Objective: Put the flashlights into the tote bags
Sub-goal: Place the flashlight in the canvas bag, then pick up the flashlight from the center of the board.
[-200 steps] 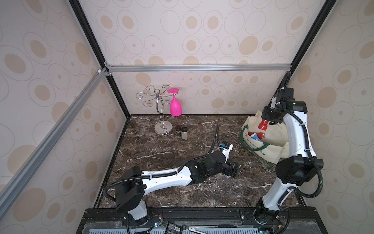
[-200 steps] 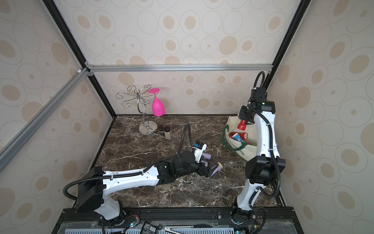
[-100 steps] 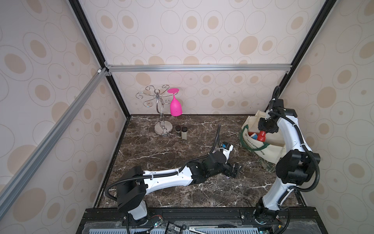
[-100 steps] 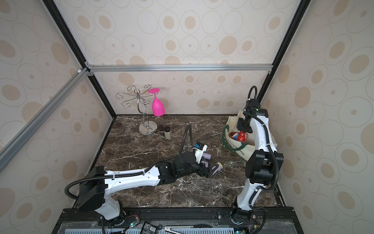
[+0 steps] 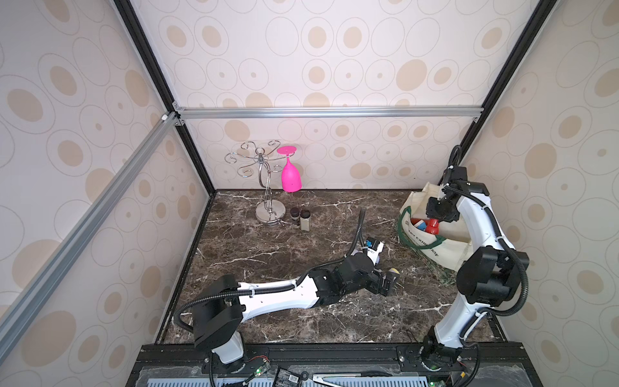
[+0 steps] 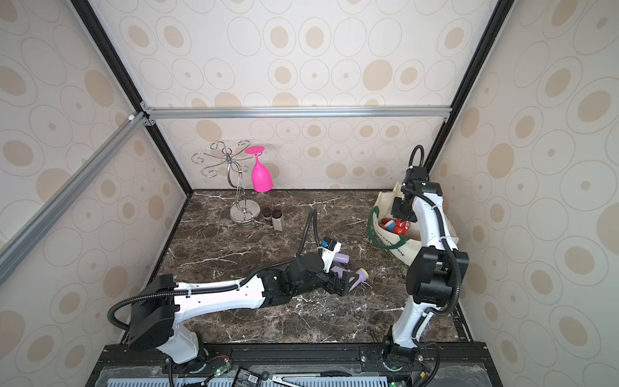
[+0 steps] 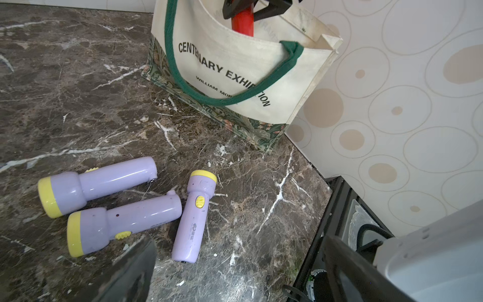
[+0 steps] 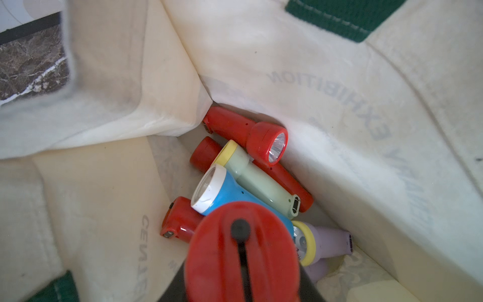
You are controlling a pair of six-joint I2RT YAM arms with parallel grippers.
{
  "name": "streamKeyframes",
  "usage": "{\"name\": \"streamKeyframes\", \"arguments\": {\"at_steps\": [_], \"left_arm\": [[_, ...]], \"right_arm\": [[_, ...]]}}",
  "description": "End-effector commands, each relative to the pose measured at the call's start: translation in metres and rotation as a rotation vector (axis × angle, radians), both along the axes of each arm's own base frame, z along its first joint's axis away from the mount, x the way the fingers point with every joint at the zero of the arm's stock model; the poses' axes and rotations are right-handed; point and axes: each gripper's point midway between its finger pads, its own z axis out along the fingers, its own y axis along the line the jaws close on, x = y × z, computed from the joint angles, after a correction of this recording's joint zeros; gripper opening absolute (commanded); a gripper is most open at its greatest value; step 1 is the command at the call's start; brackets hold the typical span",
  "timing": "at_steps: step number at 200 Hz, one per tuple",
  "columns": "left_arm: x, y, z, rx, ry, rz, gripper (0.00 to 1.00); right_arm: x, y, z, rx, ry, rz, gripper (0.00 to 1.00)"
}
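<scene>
Red flashlight (image 5: pixel 432 228) is squeezed tight in the right gripper (image 5: pixel 437 219), dipping into the cream tote bag (image 5: pixel 438 249) over other flashlights (image 8: pixel 261 188) lying inside. Three lilac flashlights (image 7: pixel 125 217) lie on the worktop (image 7: pixel 78 91) near the bag. The left gripper (image 6: pixel 346 281) hovers well above the worktop beside them, jaws spread wide, holding nothing.

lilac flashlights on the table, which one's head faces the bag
The smaller lilac flashlight, lying apart with its yellow head toward the tote bag. The other two lie side by side, heads away.
</scene>
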Motion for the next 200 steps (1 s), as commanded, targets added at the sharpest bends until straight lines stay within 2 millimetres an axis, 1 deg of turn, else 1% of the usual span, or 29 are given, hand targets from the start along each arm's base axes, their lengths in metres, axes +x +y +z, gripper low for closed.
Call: {"name": "streamKeyframes", "arguments": {"at_steps": [1, 25, 51, 74, 108, 127, 148, 170, 179, 200], "left_arm": [[-0.001, 0.005, 0.007, -0.01, -0.011, 0.013, 1.0], [-0.001, 0.006, 0.0, 0.014, -0.012, 0.014, 1.0], [-0.001, 0.007, -0.009, 0.046, -0.01, 0.012, 1.0], [-0.002, 0.004, -0.021, 0.081, -0.002, -0.008, 0.99], [-0.005, 0.003, -0.045, 0.128, 0.022, -0.024, 0.96], [-0.006, 0.001, -0.061, 0.155, 0.037, -0.038, 0.94], [-0.008, -0.003, -0.076, 0.182, 0.051, -0.056, 0.89], [-0.007, -0.007, -0.089, 0.204, 0.056, -0.065, 0.87], [-0.007, -0.009, -0.093, 0.214, 0.056, -0.07, 0.86], [-0.005, -0.014, -0.102, 0.239, 0.054, -0.08, 0.84]], "right_arm": [[-0.003, -0.006, 0.013, -0.008, -0.032, -0.033, 0.42], [-0.006, -0.006, 0.029, -0.003, -0.078, -0.066, 0.67], [-0.006, 0.005, 0.05, 0.033, -0.132, -0.05, 0.8], [-0.006, 0.021, 0.067, 0.038, -0.167, -0.013, 0.81], [-0.005, 0.048, 0.095, 0.075, -0.24, 0.032, 0.82], [-0.007, 0.069, 0.11, 0.089, -0.278, 0.08, 0.82], [-0.013, 0.094, 0.123, 0.096, -0.306, 0.139, 0.82], [-0.026, 0.121, 0.125, 0.115, -0.3, 0.2, 0.82], [-0.033, 0.129, 0.126, 0.126, -0.301, 0.22, 0.82], [-0.052, 0.148, 0.12, 0.148, -0.282, 0.265, 0.82]]}}
